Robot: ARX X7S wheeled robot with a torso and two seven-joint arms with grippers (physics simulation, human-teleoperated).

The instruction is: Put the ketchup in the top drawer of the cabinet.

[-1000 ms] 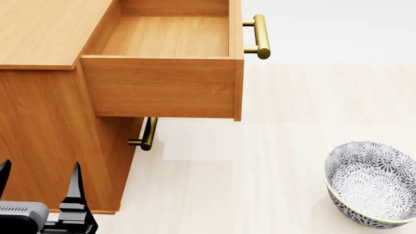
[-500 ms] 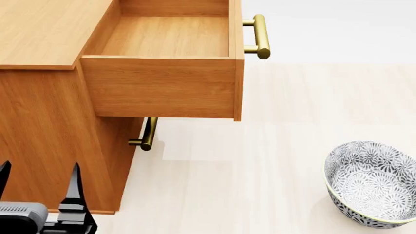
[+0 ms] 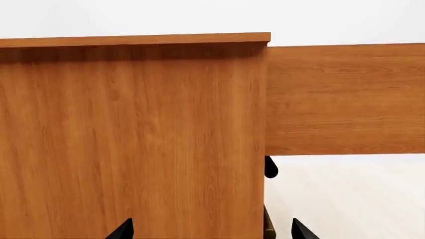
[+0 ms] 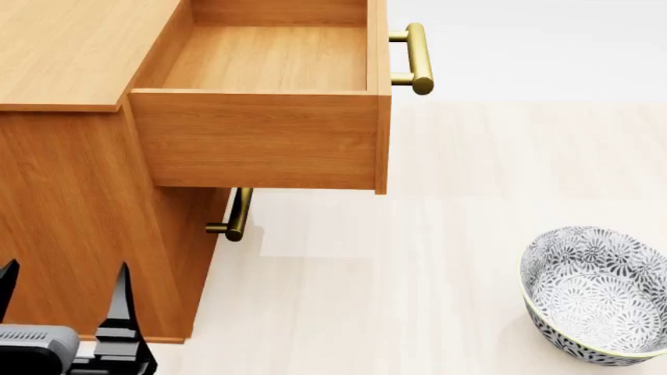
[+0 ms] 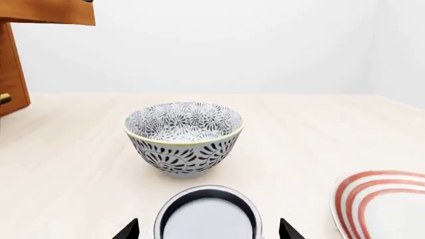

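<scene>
The cabinet (image 4: 73, 211) stands at the left with its top drawer (image 4: 265, 58) pulled out and nothing inside; the brass handle (image 4: 417, 58) faces right. In the right wrist view, the ketchup (image 5: 207, 216) shows only its silver-grey round top with a dark rim. It sits between the fingertips of my right gripper (image 5: 207, 230), which is open and apart from it on both sides. My left gripper (image 4: 65, 269) is open beside the cabinet's side wall (image 3: 133, 139), holding nothing. The drawer's side (image 3: 345, 99) shows in the left wrist view.
A grey patterned bowl (image 4: 599, 293) stands on the pale floor at the right, just beyond the can (image 5: 182, 137). A red-striped plate (image 5: 381, 204) lies beside the can. The lower drawer's handle (image 4: 237, 215) sticks out under the open drawer.
</scene>
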